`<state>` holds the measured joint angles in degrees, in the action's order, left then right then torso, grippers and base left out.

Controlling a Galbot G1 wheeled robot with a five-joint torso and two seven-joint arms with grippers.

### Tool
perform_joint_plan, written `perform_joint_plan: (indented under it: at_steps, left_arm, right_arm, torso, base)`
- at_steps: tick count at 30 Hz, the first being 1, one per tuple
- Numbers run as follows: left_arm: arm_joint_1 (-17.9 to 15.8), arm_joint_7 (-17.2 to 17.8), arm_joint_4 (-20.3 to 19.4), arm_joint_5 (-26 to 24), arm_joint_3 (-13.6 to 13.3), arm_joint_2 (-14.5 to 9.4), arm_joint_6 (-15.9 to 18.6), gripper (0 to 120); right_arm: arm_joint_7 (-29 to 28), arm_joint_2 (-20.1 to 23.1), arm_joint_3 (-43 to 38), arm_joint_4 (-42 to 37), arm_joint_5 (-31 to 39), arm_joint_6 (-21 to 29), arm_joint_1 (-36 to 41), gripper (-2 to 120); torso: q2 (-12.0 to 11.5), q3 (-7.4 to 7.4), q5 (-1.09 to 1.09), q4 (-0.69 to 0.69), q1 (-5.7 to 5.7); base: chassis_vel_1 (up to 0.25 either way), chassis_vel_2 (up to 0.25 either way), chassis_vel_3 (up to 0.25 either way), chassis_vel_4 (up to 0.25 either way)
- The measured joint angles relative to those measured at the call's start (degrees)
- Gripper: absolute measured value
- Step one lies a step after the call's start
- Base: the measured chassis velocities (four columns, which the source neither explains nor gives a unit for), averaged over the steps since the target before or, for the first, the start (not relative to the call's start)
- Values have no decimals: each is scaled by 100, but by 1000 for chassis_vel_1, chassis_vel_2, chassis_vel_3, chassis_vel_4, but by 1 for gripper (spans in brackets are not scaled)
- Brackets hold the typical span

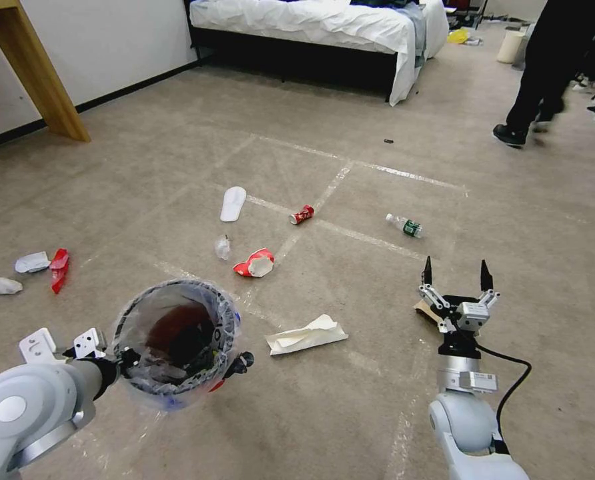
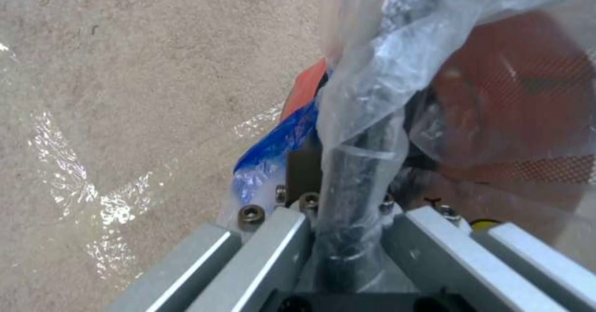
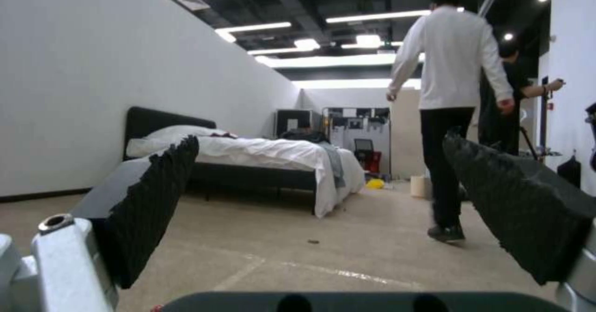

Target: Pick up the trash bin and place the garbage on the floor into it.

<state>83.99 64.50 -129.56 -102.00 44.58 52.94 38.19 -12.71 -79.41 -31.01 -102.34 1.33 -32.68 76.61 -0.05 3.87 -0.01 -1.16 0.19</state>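
Red bin [image 1: 177, 340] with a clear bag liner hangs off the carpet at lower left, its rim clamped by the left gripper [image 1: 121, 363]; the left wrist view has the fingers closed on the bagged rim [image 2: 360, 163], red wall and blue bag edging beside them. Right gripper [image 1: 456, 275] sits high over the floor [image 1: 144, 187] at right, fingers spread wide and holding nothing, pads [image 3: 155, 200] apart in its wrist view. A brown scrap [image 1: 423, 308] lies just beside its left finger base. Litter on the carpet: folded white paper [image 1: 306, 335] between bin and right gripper, crushed cup [image 1: 254, 263], small wrapper [image 1: 223, 247], white flat piece [image 1: 233, 203], red can [image 1: 302, 215] on a tape line, bottle [image 1: 405, 226] ahead of the right gripper. Far left: red wrapper [image 1: 59, 269], white scraps [image 1: 31, 262].
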Motion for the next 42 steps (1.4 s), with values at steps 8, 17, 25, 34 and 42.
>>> perform_joint_plan:
  at_steps: [8, 17, 25, 34, 42]
  left_arm:
    - [-8, -1, 14, 5, -8, 21, 2, 0]
    - [35, 8, -25, 11, -10, 55, 3, 0]
    - [100, 8, -80, 80, -5, 128, 8, 0]
    - [139, 5, -130, 115, 6, 177, 8, 0]
    - [169, 1, -177, 126, 14, 214, -5, 0]
  right_arm:
    - [1, 9, 2, 38, -6, -6, -29, 100]
    - [13, 15, -11, 99, -9, -56, -23, 100]
    - [61, 11, 14, 88, -22, -67, 8, 100]
    - [83, 29, 28, 72, -16, -74, 7, 100]
    - [51, 50, 28, 34, -60, -78, 6, 100]
  torso:
    - [0, 0, 0, 0, 0]
    - [0, 0, 0, 0, 0]
    - [0, 0, 0, 0, 0]
    - [0, 0, -1, 0, 0]
    - [0, 2, -1, -2, 2]
  base:
    - [0, 0, 0, 0]
    - [0, 0, 0, 0]
    - [-17, -1, 11, 4]
    - [-156, -79, 162, 60]
    - [-265, -185, 247, 177]
